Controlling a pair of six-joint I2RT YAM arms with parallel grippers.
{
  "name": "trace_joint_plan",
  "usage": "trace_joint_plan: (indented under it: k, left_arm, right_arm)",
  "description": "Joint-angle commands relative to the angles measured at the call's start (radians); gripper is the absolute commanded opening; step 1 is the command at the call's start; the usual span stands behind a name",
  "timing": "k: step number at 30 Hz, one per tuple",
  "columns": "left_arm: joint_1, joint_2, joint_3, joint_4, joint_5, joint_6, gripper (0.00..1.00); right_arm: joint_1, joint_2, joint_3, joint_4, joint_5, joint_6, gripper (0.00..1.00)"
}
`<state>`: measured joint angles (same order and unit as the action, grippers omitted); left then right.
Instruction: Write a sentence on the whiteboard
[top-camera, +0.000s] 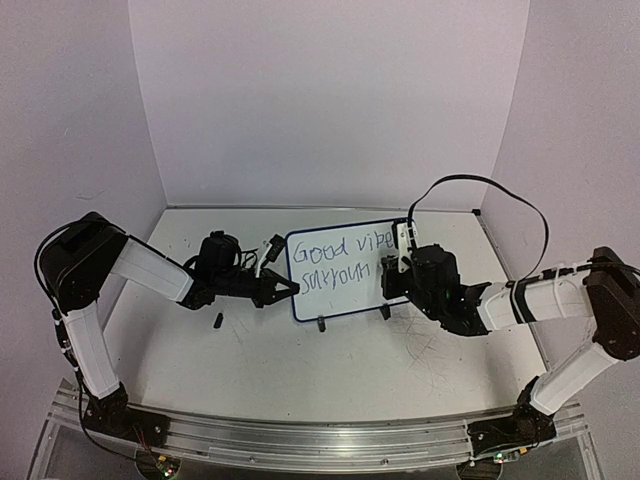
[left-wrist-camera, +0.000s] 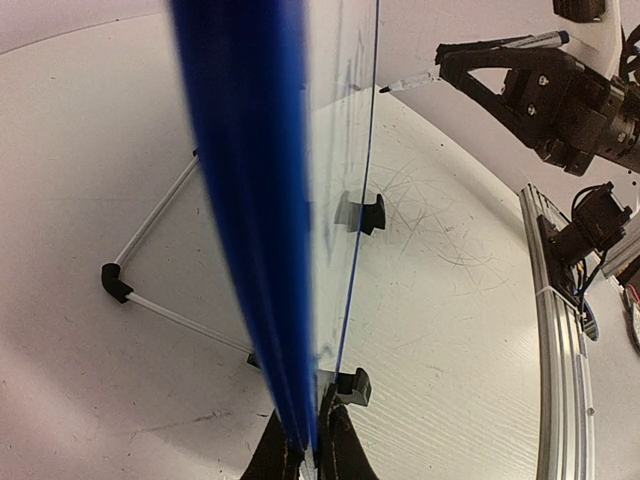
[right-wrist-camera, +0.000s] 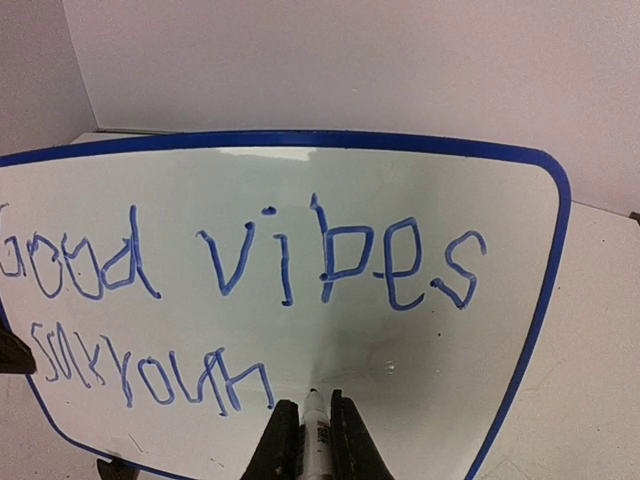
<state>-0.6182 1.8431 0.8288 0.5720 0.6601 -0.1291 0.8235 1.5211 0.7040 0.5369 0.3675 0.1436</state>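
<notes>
The whiteboard (top-camera: 350, 295) stands upright on two black feet at the table's middle, blue-framed. The sentence (top-camera: 335, 262) reads "Good vibes" with a scrawled second line, in blue marker. In the right wrist view the lettering (right-wrist-camera: 330, 255) leaves the board's lower right blank. My left gripper (top-camera: 292, 288) is shut on the board's left edge; its jaws pinch the blue frame (left-wrist-camera: 250, 200) in the left wrist view (left-wrist-camera: 308, 445). My right gripper (top-camera: 396, 268) is shut on a white marker (right-wrist-camera: 316, 432), its tip at the board just right of the second line's last letter. I cannot tell if the tip touches.
A small black cap (top-camera: 216, 320) lies on the scratched tabletop left of the board. A white-rod stand with a black corner joint (left-wrist-camera: 117, 283) lies behind the board. The board's feet (left-wrist-camera: 372, 213) rest on the table. An aluminium rail (top-camera: 300, 442) runs along the near edge.
</notes>
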Motion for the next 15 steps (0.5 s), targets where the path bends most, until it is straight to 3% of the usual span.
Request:
trace_joint_plan:
  k: [1,15]
  left_arm:
    - [0.023,-0.022,-0.002,-0.063,-0.149,0.042,0.0]
    - [0.023,-0.025,-0.004,-0.063,-0.149,0.043,0.0]
  right_arm:
    - [-0.01,0.017,0.021,0.015,0.049,0.013,0.0]
    - [-0.01,0.042,0.059,0.066,0.027,-0.033,0.0]
